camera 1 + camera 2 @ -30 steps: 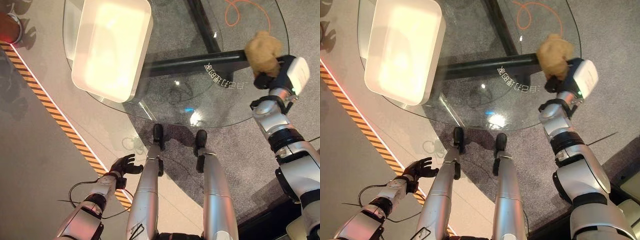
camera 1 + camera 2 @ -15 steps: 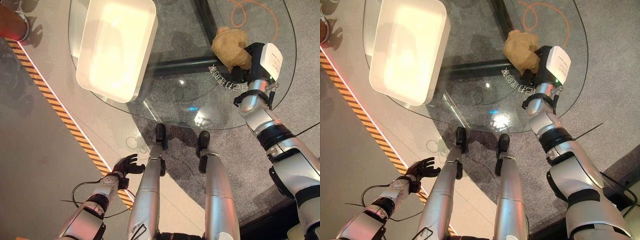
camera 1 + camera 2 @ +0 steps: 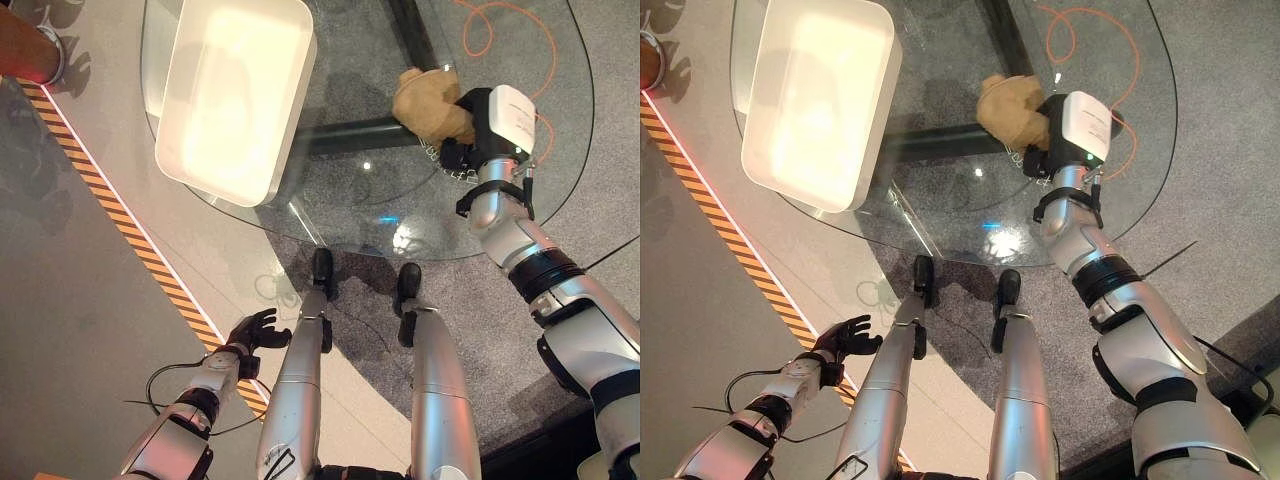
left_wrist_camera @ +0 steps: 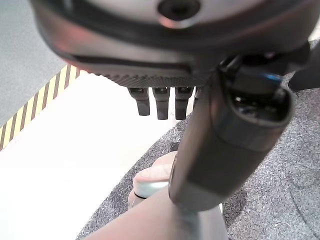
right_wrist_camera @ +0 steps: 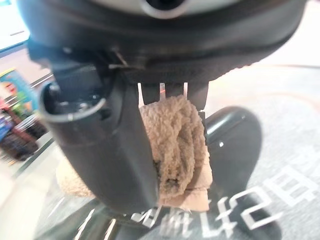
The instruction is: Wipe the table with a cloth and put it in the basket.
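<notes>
A bunched tan cloth [image 3: 432, 100] rests on the round glass table [image 3: 350, 200], near its middle right. My right hand [image 3: 465, 150] is shut on the cloth, its thumb and fingers wrapped round the tan terry [image 5: 175, 145] against the glass. A white rectangular basket [image 3: 235, 95] sits on the table's left part. My left hand [image 3: 255, 328] hangs low by my left side over the floor, fingers loosely relaxed and holding nothing.
A dark table frame bar [image 3: 350, 135] runs under the glass. An orange cable [image 3: 500, 25] loops on the grey carpet under the table. A yellow-black striped line [image 3: 120, 220] crosses the floor at the left.
My right hand has drawn the cloth leftward across the glass, from the table's right edge toward its middle. The left hand has stayed where it was.
</notes>
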Robot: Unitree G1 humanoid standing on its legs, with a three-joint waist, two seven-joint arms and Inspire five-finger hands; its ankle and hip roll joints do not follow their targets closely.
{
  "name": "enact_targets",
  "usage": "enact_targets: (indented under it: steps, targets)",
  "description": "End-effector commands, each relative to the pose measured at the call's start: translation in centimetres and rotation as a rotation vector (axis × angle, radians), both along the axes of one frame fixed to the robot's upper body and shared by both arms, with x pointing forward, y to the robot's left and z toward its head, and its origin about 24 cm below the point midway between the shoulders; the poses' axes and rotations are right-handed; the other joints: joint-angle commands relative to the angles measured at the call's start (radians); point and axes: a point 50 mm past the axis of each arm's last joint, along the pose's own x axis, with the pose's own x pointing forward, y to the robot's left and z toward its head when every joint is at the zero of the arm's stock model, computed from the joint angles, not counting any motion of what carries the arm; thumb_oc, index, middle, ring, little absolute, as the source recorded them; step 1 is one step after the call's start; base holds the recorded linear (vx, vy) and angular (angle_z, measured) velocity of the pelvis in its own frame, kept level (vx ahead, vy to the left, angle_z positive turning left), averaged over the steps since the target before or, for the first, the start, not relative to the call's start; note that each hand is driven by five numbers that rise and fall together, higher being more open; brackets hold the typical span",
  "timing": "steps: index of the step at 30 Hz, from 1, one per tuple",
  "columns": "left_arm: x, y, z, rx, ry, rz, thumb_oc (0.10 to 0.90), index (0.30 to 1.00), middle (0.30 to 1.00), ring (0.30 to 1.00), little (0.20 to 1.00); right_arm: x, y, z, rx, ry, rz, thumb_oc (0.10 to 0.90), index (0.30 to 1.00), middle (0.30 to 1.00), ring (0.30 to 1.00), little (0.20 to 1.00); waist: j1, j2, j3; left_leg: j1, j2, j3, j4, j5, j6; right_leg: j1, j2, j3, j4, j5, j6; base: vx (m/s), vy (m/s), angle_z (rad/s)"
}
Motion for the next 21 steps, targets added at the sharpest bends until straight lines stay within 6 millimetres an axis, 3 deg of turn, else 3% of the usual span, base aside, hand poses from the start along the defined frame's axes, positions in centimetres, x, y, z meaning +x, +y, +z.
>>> enact_targets:
  steps: [1,8,21]
  targets:
    - [-2.1,-1.0,-1.9,-0.014,0.069,-0.022,0.8,0.9,0.9,0.9,0.9,-1.5,10.0,-2.2,-0.078,0.091,0.43,0.1,0.3,0.3,0.3,0.2,0.018,-0.007,-0.006,-0.004,-0.09,0.064,0.142,-0.113,0.069,0.042,0.025,-0.012,-0.124,0.078,0.02,0.0,0.0,0.0]
    - [-2.1,-1.0,-1.9,-0.012,0.066,-0.02,0.8,0.9,0.9,0.9,0.9,-2.4,11.5,-3.3,-0.103,0.127,0.509,0.1,0.3,0.3,0.3,0.2,0.015,-0.01,-0.006,-0.007,-0.091,0.065,0.141,-0.11,0.069,0.039,0.024,-0.011,-0.126,0.082,0.022,0.0,0.0,0.0]
    - [-1.8,-1.0,-1.7,-0.01,0.062,-0.021,0.8,0.9,0.9,0.9,0.9,-2.9,12.1,-4.2,-0.101,0.16,0.555,0.1,0.3,0.3,0.3,0.2,0.01,-0.014,-0.006,-0.006,-0.089,0.067,0.136,-0.105,0.068,0.038,0.021,-0.013,-0.132,0.087,0.024,0.0,0.0,0.0]
